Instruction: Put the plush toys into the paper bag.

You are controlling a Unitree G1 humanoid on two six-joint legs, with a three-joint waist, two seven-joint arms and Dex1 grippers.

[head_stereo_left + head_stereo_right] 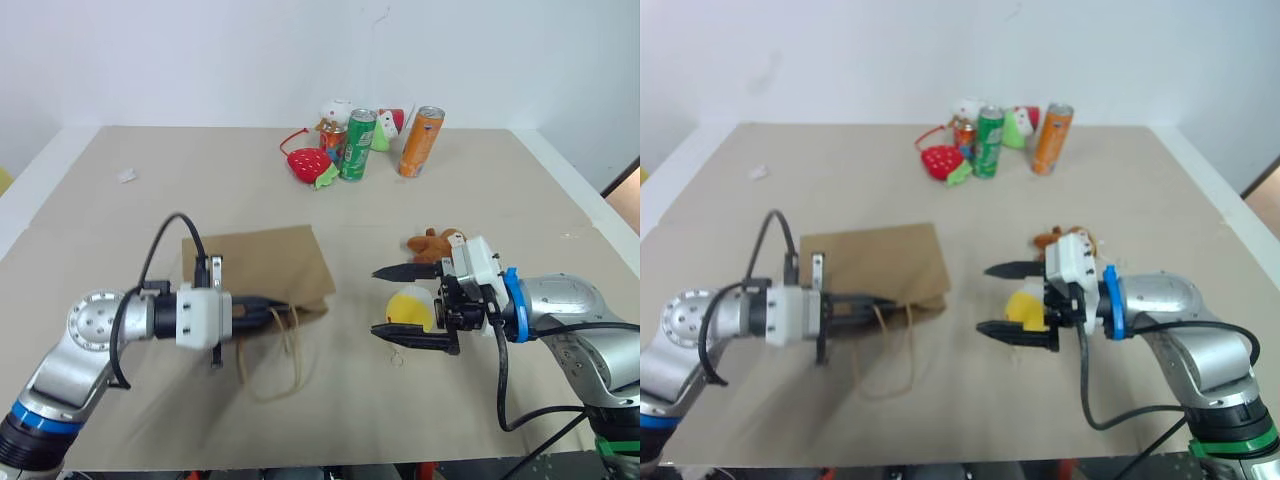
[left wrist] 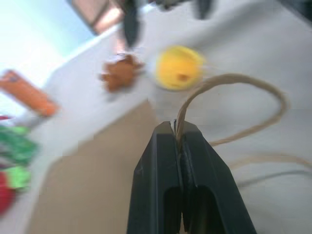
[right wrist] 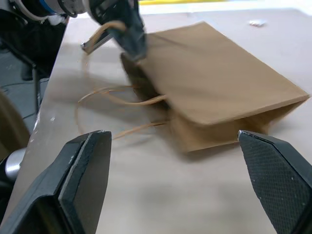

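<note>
White wall stands behind the beige table (image 1: 150, 200) you work on. Your left gripper (image 1: 285, 312) has its fingers closed tight on one cord handle (image 2: 229, 80) of the paper bag (image 1: 265, 265). The bag lies flat about halfway back on the table, left of the middle. Your right gripper (image 1: 405, 303) is wide open and holds nothing. Right behind its fingers you see the yellow-and-white ball plush (image 1: 411, 306) and the monkey plush (image 1: 435, 243), both on the table. At the far edge stand the strawberry plush (image 1: 310, 164), three cans (image 1: 357, 144) and small figurines (image 1: 337, 111).
</note>
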